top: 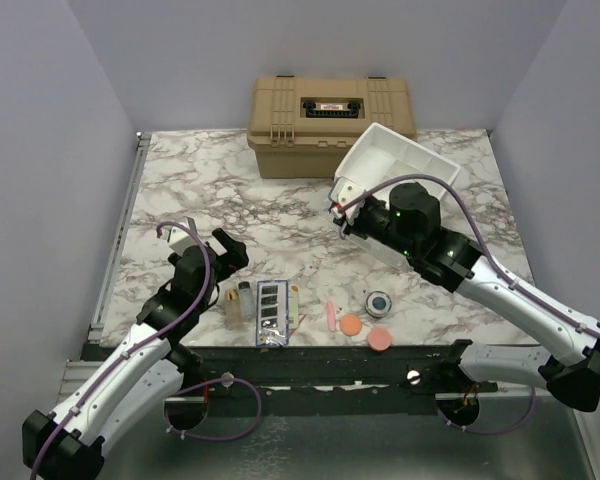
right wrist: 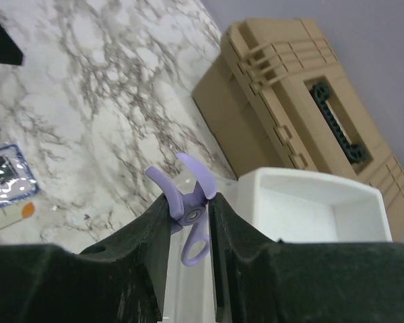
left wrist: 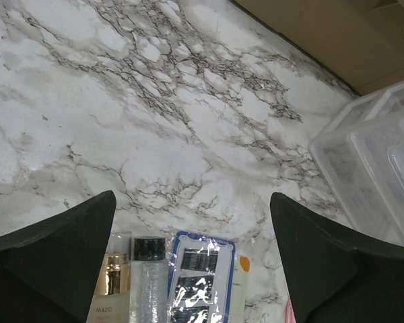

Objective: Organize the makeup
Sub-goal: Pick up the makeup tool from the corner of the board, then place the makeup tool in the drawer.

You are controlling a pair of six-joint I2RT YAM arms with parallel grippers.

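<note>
Reaching over the white organizer point(right wrist: 310, 185), the right pincer point(right wrist: 188, 219) grips the purple curler point(right wrist: 187, 200); the left pincer point(left wrist: 192, 202) hovers wide open, well left of it.

Glossy marble-look tabletop point(top: 230, 195), matt tan plastic case point(top: 280, 130), smooth white plastic tray point(top: 405, 152), purple plastic curler point(right wrist: 188, 210)

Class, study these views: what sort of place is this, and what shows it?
Probably a robotics lab test cell, not a dressing room. Plain grey walls box in a marble-patterned table; the left arm and right arm are bolted at its near edge; most of the makeup lies in a neat row.
</note>
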